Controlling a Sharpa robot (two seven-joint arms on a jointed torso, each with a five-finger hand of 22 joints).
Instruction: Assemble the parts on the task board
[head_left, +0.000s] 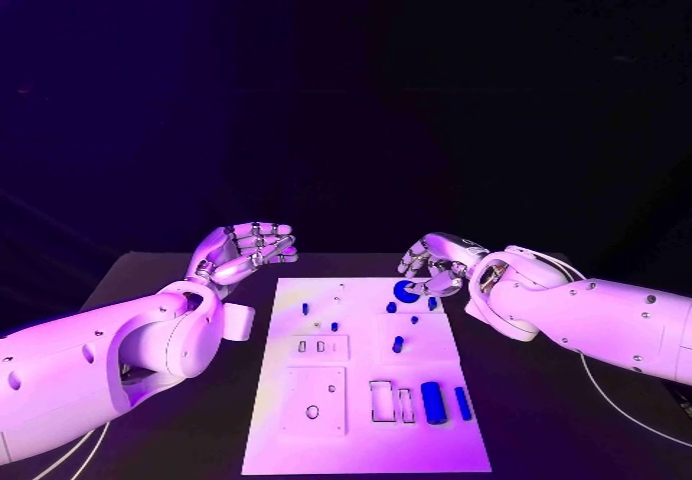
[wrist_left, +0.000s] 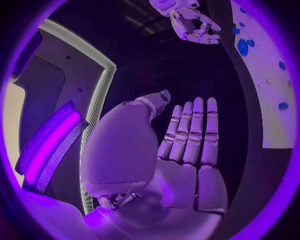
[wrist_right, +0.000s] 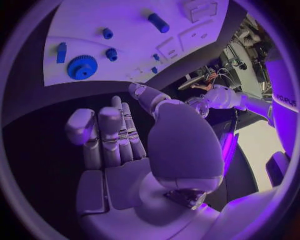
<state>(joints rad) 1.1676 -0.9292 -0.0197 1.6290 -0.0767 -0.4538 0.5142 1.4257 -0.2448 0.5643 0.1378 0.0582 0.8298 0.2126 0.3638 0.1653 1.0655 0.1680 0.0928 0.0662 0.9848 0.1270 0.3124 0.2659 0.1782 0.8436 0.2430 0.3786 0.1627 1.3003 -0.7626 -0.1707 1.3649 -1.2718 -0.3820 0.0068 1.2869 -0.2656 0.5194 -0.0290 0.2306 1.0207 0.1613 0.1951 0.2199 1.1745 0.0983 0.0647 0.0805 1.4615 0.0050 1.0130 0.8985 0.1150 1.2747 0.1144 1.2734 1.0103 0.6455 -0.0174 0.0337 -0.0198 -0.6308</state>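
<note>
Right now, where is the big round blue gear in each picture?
Head view: the blue gear sits on the white board at its far right corner, beside the right hand.
Left wrist view: gear near the board's edge.
Right wrist view: gear above the fingers.
Shared landmark: the white board.

A black worktop (head_left: 173, 440) spreads beneath and between both hands, running out to the sides past each of them. Beyond the fingertips, its far edge meets a dark backdrop (head_left: 346, 120).
</note>
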